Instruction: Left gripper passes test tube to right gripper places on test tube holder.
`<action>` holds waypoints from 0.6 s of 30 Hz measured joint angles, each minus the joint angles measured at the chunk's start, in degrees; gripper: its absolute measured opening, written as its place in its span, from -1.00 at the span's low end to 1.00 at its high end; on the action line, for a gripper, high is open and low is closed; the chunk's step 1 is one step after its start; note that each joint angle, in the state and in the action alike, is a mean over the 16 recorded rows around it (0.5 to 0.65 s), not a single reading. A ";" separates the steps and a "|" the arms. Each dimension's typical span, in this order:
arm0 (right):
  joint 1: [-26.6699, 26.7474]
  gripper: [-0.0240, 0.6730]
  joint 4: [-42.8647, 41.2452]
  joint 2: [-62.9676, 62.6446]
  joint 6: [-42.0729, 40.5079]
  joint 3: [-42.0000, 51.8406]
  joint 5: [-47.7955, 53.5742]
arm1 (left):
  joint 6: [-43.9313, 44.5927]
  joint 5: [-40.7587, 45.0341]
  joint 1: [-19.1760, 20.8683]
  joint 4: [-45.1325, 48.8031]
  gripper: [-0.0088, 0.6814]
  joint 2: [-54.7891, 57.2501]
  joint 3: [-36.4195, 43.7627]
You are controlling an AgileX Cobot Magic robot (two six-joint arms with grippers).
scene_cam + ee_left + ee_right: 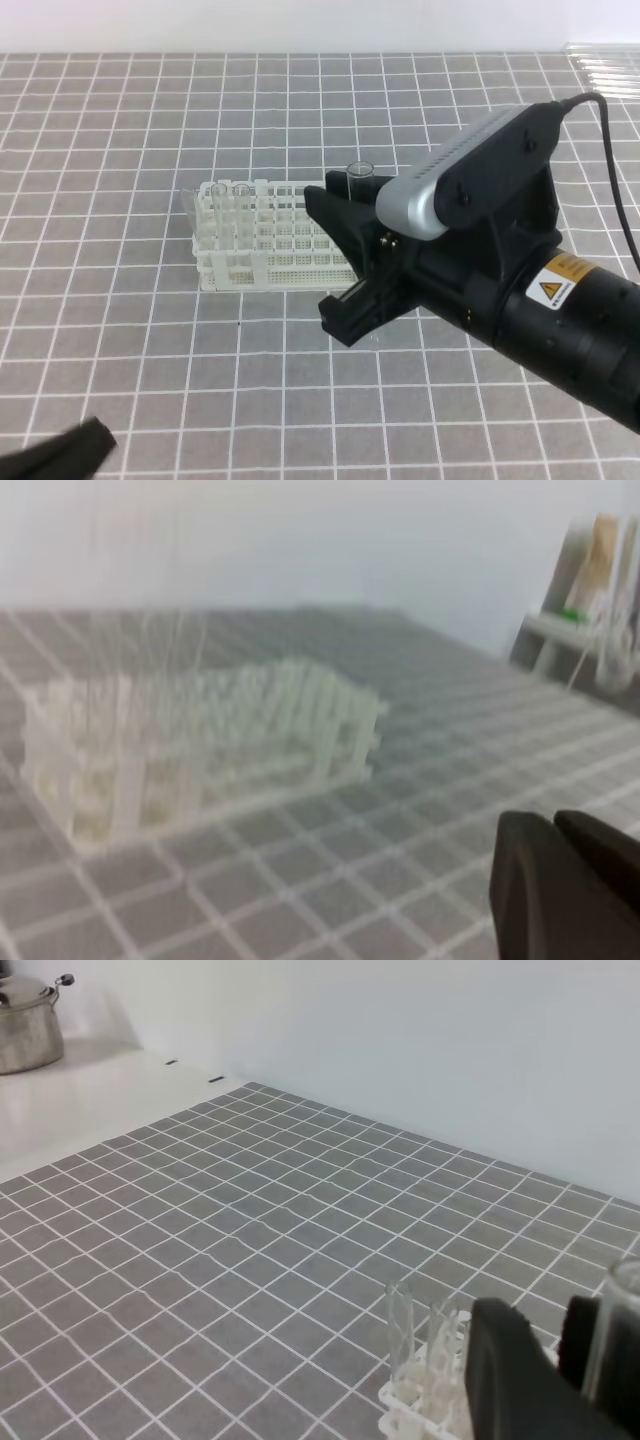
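Observation:
The white test tube holder (262, 243) stands mid-table, with clear tubes (228, 192) upright in its far left holes. My right gripper (345, 260) hangs at the holder's right end, shut on the test tube (360, 172), whose open rim sticks up above the jaws. In the right wrist view the test tube (622, 1320) stands upright by the black fingers (510, 1380), above the holder (420, 1405). My left gripper (60, 455) sits at the bottom left corner, far from the holder. Its fingers (530, 890) are shut with nothing between them, and the holder (200, 745) shows blurred ahead.
Grey tiled mat covers the table. Clear glassware (605, 65) lies at the far right back edge. A metal pot (25, 1025) stands on a white counter beyond the mat. A stand with objects (590, 580) is at the right in the left wrist view.

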 joint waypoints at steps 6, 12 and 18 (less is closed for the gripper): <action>0.00 -0.69 -0.06 0.00 0.00 0.00 0.00 | -0.85 2.31 -0.28 0.01 -0.98 -1.51 4.13; 0.00 -0.69 -0.10 0.03 0.00 0.00 0.00 | -0.98 5.18 -0.30 0.06 -0.98 -1.48 5.17; 0.00 -0.69 -0.21 0.39 0.00 0.00 0.00 | -1.02 6.89 -0.32 0.09 -0.98 -1.43 5.25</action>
